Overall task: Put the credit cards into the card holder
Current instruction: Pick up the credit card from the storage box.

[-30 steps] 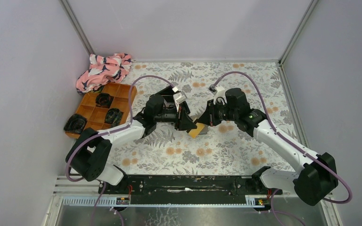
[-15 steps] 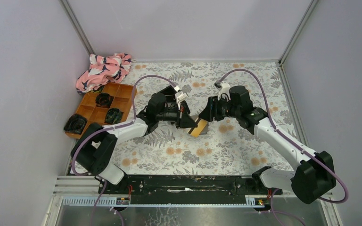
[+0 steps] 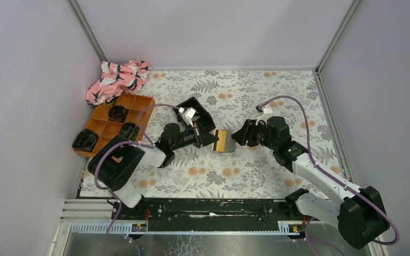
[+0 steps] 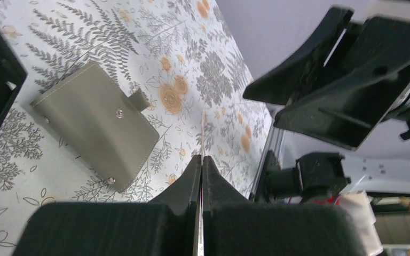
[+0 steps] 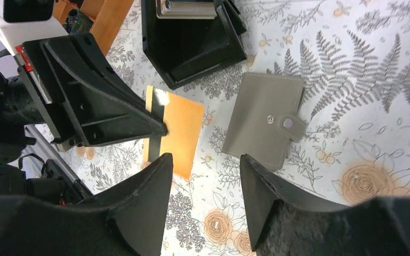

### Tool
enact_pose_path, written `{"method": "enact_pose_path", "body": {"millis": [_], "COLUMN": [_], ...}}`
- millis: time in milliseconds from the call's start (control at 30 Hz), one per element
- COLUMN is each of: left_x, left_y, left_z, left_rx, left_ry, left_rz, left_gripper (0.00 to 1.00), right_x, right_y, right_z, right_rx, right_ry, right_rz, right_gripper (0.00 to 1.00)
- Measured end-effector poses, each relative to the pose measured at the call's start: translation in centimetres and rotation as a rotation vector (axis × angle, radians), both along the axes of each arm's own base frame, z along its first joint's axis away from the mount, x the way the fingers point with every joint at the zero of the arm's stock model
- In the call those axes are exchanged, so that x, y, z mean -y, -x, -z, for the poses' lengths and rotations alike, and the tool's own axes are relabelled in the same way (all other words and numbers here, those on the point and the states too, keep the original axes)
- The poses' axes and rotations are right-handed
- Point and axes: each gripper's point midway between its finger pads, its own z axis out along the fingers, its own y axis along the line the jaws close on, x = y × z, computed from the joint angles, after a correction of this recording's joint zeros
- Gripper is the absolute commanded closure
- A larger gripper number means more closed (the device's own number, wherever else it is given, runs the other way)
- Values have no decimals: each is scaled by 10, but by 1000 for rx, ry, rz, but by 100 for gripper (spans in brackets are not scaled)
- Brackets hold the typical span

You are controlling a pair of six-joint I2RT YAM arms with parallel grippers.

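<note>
- Left gripper (image 5: 157, 127) was clamped shut on one edge of a gold credit card (image 5: 180, 133), which was just beside the card holder (image 5: 264, 118).
- Right gripper (image 5: 205, 160) stood wide, gripping nothing, with the card holder in front of it.
- Card holder lay flat, folded shut but unsnapped, near the black tray (image 5: 192, 58).

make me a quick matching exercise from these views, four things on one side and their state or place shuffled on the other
Things:
1. gold card
2. card holder
3. right gripper
4. black tray

States or places:
a. jaws apart, holding nothing
b. folded shut, lying flat on the table
c. pinched in the left gripper
d. has a stack of cards in it

Pairs: 1-c, 2-b, 3-a, 4-d
</note>
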Motion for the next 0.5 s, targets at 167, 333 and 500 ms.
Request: {"method": "enact_pose_path", "body": {"millis": [167,333,500], "left_x": [-1,2,5], "left_y": [-9,-13,-13], "left_z": [10,2,-7], "left_rx": [-103,-140,-144], "left_ry": [115,220,282], "left_rz": [-92,-111,-104], "left_gripper": [100,100,100], "right_x": [-6,-14,-21], "right_y": [-1,-2,-3], "right_z": [15,27,36], "right_rx": [-32,-66,-92], "right_ry": [-53,-100,-134], "right_rz": [9,2,-11], "right_gripper": [48,48,49]}}
